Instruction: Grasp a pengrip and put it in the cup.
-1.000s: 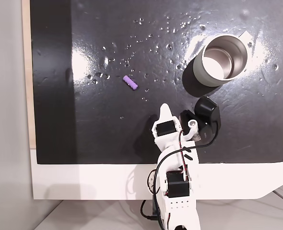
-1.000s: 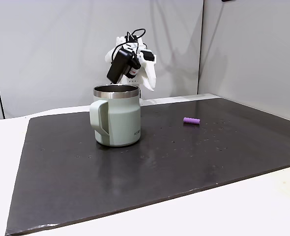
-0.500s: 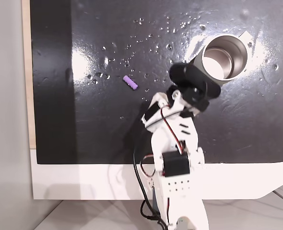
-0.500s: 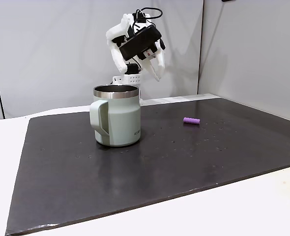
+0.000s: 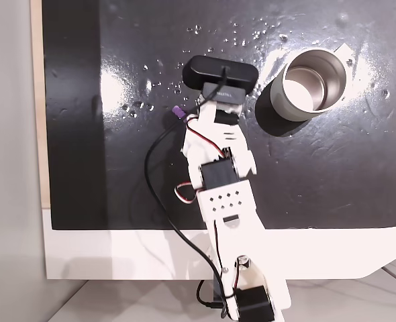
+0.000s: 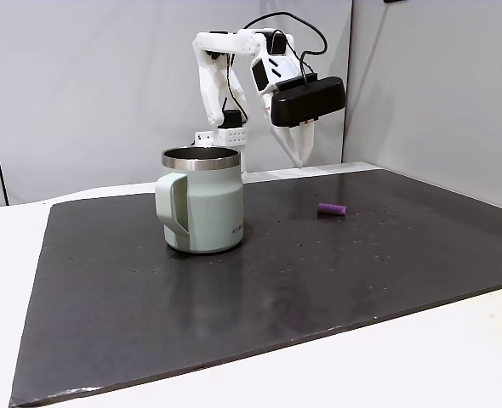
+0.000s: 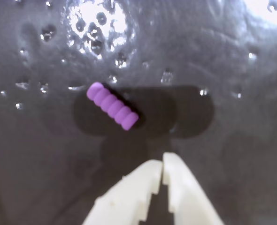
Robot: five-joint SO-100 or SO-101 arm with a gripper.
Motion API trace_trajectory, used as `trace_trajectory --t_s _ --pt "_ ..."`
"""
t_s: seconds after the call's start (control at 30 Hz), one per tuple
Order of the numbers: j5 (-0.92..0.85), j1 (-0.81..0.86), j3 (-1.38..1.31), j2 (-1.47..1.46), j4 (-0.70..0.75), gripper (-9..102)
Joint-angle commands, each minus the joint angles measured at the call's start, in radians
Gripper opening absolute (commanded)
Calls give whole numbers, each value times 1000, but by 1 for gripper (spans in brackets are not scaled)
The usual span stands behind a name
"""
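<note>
My wrist view shows the tool [image 7: 162,161] pressed together, empty, just short of the pengrip [image 7: 112,106]; a fixed view adds the cup [image 6: 202,200] well apart (handle away from me) on the glossy black desk [image 6: 336,280], grey walls behind.

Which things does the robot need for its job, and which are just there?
For the job:
- pengrip, lying on the mat
- cup, standing upright
- gripper, shut, above the mat near the pengrip

Just there:
- black mat
- white table
- black camera on the arm
</note>
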Motion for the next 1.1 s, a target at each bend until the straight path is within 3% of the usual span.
trace_trajectory --t_s 0.0,0.23,0.5,0.93,1.07 --pt "-97 -11 -84 -57 -75 0" --pt "-268 -31 -86 -144 -181 0" --pt "-413 -92 -149 -212 -192 1" --pt "-495 -216 -176 -264 37 19" --pt "-514 -202 -186 -316 48 24"
